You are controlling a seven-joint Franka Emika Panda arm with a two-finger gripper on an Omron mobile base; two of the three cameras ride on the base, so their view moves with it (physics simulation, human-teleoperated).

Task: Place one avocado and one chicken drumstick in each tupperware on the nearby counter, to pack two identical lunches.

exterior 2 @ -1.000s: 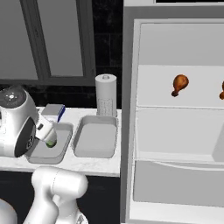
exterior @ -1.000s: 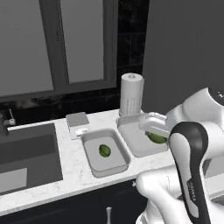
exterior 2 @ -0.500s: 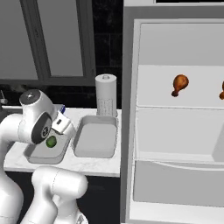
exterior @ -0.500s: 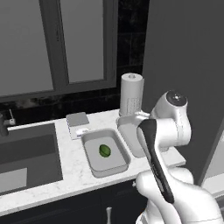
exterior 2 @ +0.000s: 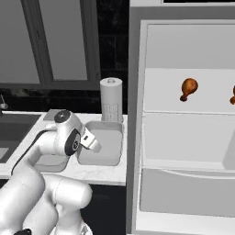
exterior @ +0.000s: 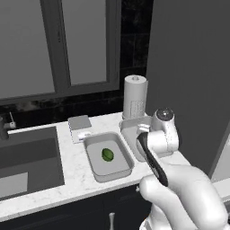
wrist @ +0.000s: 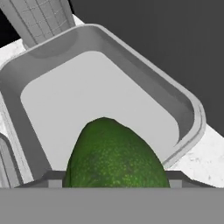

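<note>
My gripper (wrist: 114,183) is shut on a dark-green avocado (wrist: 116,157), which hangs above the rim of the right tupperware (wrist: 183,109). From the right base view the gripper (exterior 2: 94,142) reaches over that same tupperware (exterior 2: 108,153). The other avocado (exterior: 108,155) lies in the left tupperware (exterior: 96,173). My arm hides much of the right tupperware (exterior: 128,130) in the left base view. Both tupperware stand on the counter (exterior: 76,179). Two chicken drumsticks (exterior 2: 188,87) (exterior 2: 232,94) lie on an upper shelf of the open fridge.
A paper towel roll (exterior: 134,96) stands right behind the right tupperware. A small flat grey box (exterior: 79,123) sits behind the left one. The dark sink (exterior: 27,157) is sunk into the counter's left part. The fridge wall (exterior 2: 135,114) rises at the counter's right end.
My arm has swung round and dropped lower, bringing the hand and its avocado over the right tupperware. The left avocado and both drumsticks have stayed put.
</note>
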